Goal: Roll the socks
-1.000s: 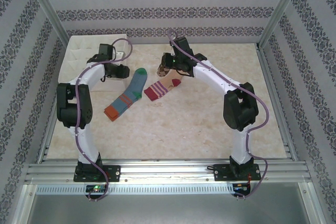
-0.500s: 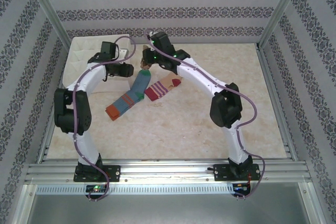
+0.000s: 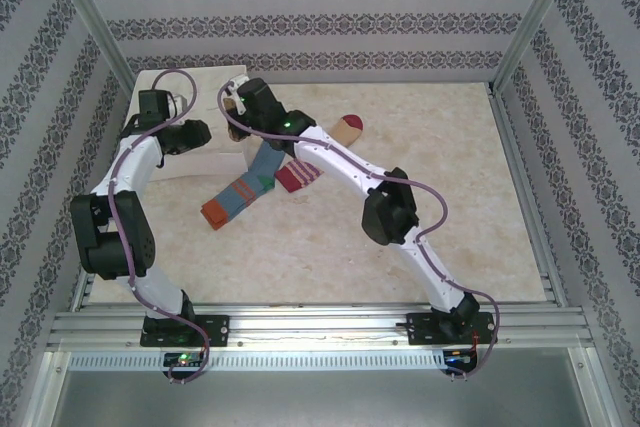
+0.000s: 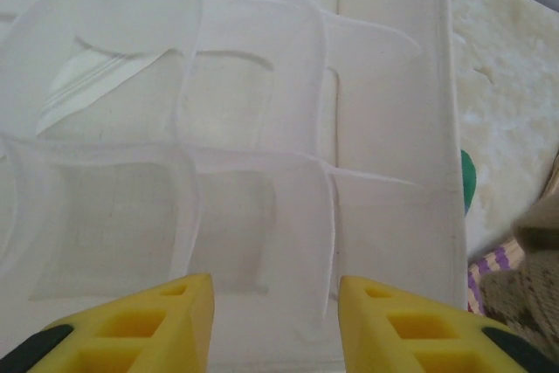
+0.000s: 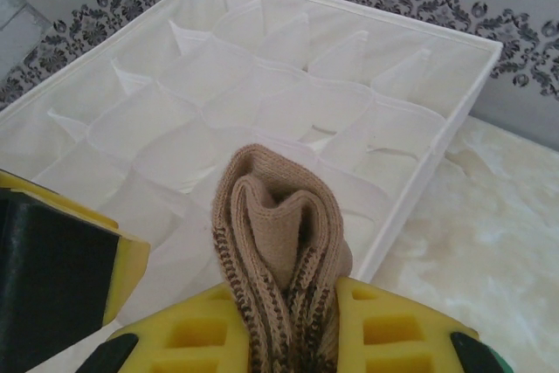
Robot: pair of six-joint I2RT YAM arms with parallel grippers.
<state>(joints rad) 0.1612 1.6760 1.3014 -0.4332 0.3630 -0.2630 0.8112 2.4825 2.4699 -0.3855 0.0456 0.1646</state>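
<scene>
Argyle sock [image 5: 279, 246], rolled and pinched in right pincer [image 5: 288, 329] by the box [image 5: 419, 141], may unroll if dropped loosely; left pincer [image 4: 275, 321] spread.

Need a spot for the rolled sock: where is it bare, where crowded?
Bare: table right of the tan sock and nearer than the blue sock; the box's cells look empty. Crowded: between box and socks, under the right arm.

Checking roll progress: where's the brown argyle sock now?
Right wrist view: the sock, rolled, in the right gripper at the white compartment box's right edge, table's far left.
</scene>
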